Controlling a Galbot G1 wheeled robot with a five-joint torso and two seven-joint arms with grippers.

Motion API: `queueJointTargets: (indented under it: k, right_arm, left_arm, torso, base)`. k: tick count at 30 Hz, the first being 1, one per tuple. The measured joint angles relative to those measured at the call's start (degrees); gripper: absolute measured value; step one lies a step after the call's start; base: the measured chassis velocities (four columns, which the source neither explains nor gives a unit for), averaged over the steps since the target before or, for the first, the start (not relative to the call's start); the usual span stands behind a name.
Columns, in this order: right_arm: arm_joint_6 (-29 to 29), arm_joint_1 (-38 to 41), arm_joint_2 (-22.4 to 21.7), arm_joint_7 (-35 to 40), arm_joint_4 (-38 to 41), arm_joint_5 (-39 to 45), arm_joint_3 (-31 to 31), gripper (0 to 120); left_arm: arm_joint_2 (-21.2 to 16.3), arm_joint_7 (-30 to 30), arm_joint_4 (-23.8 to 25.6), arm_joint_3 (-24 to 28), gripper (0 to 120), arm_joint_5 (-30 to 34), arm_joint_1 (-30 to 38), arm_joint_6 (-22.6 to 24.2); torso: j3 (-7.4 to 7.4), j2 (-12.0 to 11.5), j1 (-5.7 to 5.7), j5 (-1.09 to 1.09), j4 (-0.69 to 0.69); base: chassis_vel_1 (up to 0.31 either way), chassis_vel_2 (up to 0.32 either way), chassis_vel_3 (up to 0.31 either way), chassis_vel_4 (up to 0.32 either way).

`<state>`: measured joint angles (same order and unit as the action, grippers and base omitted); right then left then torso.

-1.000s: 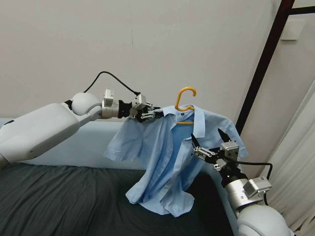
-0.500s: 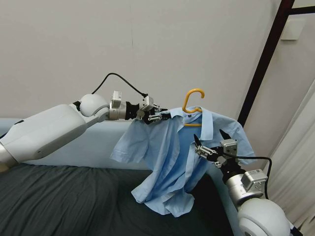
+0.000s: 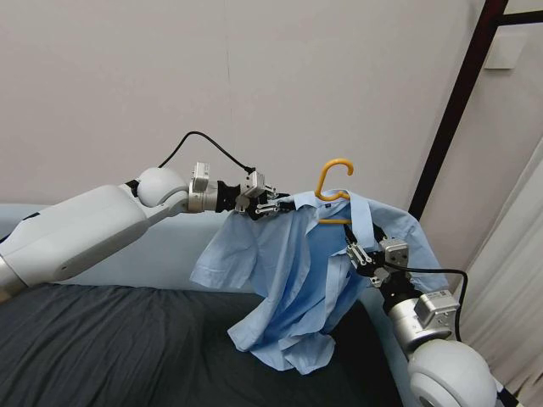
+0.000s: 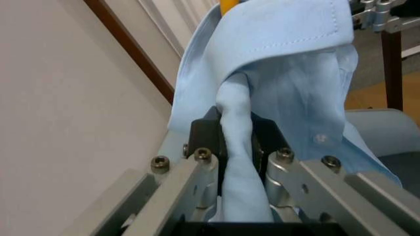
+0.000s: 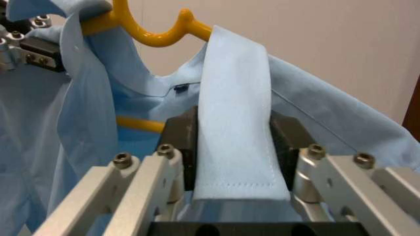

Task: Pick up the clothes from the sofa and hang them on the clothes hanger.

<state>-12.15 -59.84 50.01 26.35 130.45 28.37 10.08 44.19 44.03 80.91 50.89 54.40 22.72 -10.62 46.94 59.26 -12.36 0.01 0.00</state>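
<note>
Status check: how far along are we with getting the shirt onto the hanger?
Done: the blue shirt is raised above the sofa, with the yellow hanger inside its collar. In hand: the left hand is clamped on a bunched fold by the collar, the right hand still closing on the collar flap. Left: the shirt hangs lopsided, and the hanger's hook rests on nothing.

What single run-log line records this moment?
left gripper: shut on shirt | right gripper: closing on shirt | hanger: inside shirt | shirt above sofa

Sofa (image 3: pixel 165 259): pale blue backrest along the far side, armrest at right.
Seat cover (image 3: pixel 110 348): dark grey, wrinkled, lying across the seat.
</note>
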Motion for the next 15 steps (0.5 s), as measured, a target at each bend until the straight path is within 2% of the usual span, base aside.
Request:
queueJointTargets:
  k: [2,3,6,7,8,15]
  right_arm:
    - [0.5,-0.2,-0.2,-0.3,0.0,-0.5,-0.1,21]
    - [0.5,-0.2,-0.2,-0.3,0.0,-0.5,-0.1,21]
    - [0.9,0.0,-0.4,-0.8,0.3,-0.6,-0.3,7]
    - [0.9,0.0,-0.4,-0.8,0.3,-0.6,-0.3,7]
    - [1.0,0.2,-0.6,-0.9,0.6,-0.5,-0.5,2]
    - [1.4,2.5,-1.5,-1.7,2.1,0.5,-1.0,0]
  left_arm:
    - [-0.2,0.1,-0.1,0.5,7,0.0,0.5,-0.1]
    - [-0.2,0.1,-0.1,0.5,7,0.0,0.5,-0.1]
    - [-0.1,0.0,0.3,1.0,7,-0.1,0.6,-0.1]
    - [-0.1,0.0,0.3,1.0,7,-0.1,0.6,-0.1]
    - [-0.1,0.0,0.4,1.0,7,-0.1,0.4,-0.1]
    - [0.0,0.1,0.9,1.2,7,-0.8,-0.3,-0.1]
  torso:
    - [0.00,0.0,0.00,0.00,0.00]
    - [0.00,0.0,0.00,0.00,0.00]
    - [0.00,0.0,0.00,0.01,0.00]
    - [0.00,0.0,0.00,0.01,0.00]
    - [0.00,0.0,0.00,0.01,0.00]
    - [0.00,0.0,0.00,0.00,0.00]
  base:
    - [0.000,0.000,0.000,0.000]
    - [0.000,0.000,0.000,0.000]
    - [0.000,0.000,0.000,0.000]
    - [0.000,0.000,0.000,0.000]
    - [0.000,0.000,0.000,0.000]
    - [0.000,0.000,0.000,0.000]
